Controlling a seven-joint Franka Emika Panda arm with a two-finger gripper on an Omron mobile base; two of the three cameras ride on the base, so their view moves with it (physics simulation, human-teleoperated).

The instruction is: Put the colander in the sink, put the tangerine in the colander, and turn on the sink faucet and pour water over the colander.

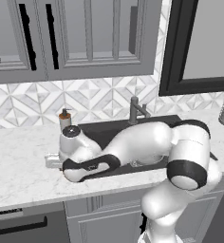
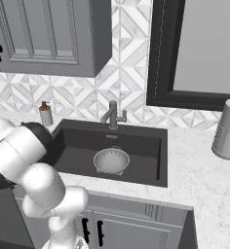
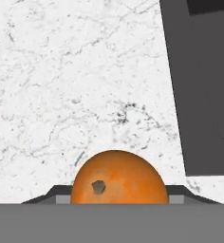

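The tangerine [image 3: 118,178] lies on the white marble counter just left of the sink [image 2: 146,146], its stem scar facing the hand camera. My gripper [image 3: 118,195] is down over it, with the dark fingertips [image 3: 52,192] pressed against both sides of the fruit. In the left base view the hand [image 1: 54,160] sits low on the counter by the sink's [image 1: 97,130] left edge. The colander [image 2: 111,160] stands upright in the middle of the basin. The sink faucet [image 2: 113,115] rises behind the basin, and no water runs from it.
A soap dispenser [image 2: 46,114] stands at the sink's back left corner. A tall grey ribbed object [image 2: 229,129] is on the counter far right. My arm [image 1: 142,142] stretches across the front of the basin. The sink's dark wall [image 3: 204,95] is right of the fruit.
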